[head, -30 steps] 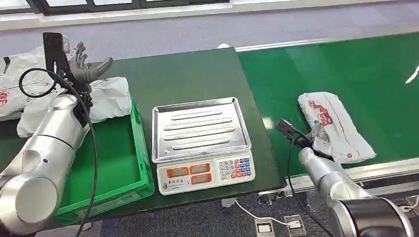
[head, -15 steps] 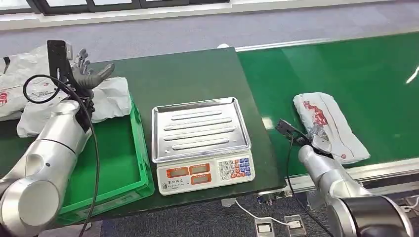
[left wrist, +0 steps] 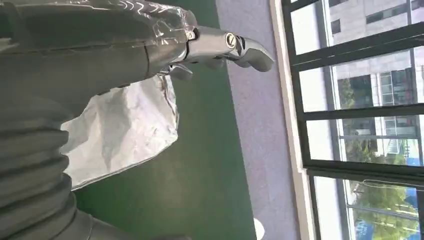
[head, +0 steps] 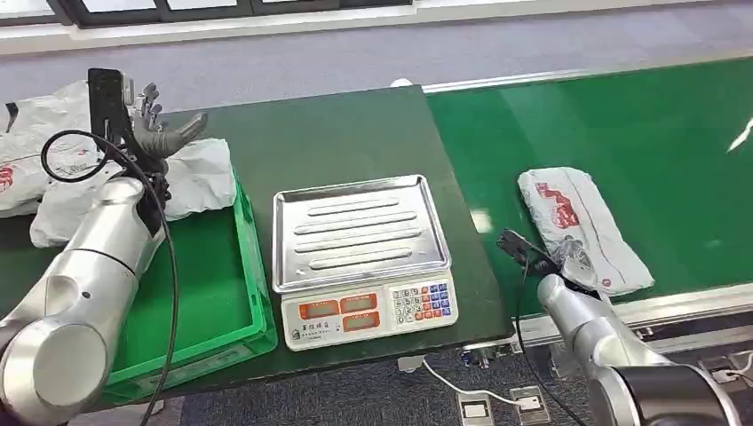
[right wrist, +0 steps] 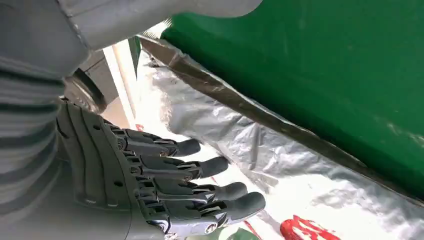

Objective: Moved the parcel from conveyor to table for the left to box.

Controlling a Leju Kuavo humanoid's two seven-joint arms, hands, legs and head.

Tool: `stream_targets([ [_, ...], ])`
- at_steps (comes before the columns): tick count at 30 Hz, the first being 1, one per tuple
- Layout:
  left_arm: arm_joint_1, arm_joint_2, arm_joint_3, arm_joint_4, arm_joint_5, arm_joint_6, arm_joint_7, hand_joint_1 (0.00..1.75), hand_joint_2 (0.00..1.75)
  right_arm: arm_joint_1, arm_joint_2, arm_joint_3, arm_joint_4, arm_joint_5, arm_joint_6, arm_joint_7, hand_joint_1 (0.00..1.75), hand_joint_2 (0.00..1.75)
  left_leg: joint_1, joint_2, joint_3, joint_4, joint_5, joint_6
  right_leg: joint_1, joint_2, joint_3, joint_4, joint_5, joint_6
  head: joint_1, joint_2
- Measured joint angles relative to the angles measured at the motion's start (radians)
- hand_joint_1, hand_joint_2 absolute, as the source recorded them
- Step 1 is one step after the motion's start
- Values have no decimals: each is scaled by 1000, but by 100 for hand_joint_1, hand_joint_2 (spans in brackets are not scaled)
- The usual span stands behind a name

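Fingers (right wrist: 210, 167) on my right hand (head: 568, 264) are spread open and empty, reaching over the near edge of the parcel (head: 582, 229), though I cannot tell whether they touch it. I see the green conveyor (head: 639, 124) carrying that white parcel with red print, beside the dark table (head: 355, 133) with its green crate (head: 204, 284) and silver scale (head: 360, 257). Over pale bags (head: 191, 182) at the table's far corner, my left hand (head: 160, 129) hovers open, holding nothing.
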Motion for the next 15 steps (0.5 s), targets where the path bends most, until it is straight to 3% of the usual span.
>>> stream_targets([
  [8,-92,0,-11,-11,-9,-37,24,0,175,-3,8,0,4,46,59,38,0,175,0,0,0,0,0,0,0,0,0,0,0,0,0,0],
  [15,-105,-5,-16,-16,-10,-47,14,0,175,6,14,0,8,85,70,72,0,175,0,0,0,0,0,0,0,0,0,0,0,0,0,0],
])
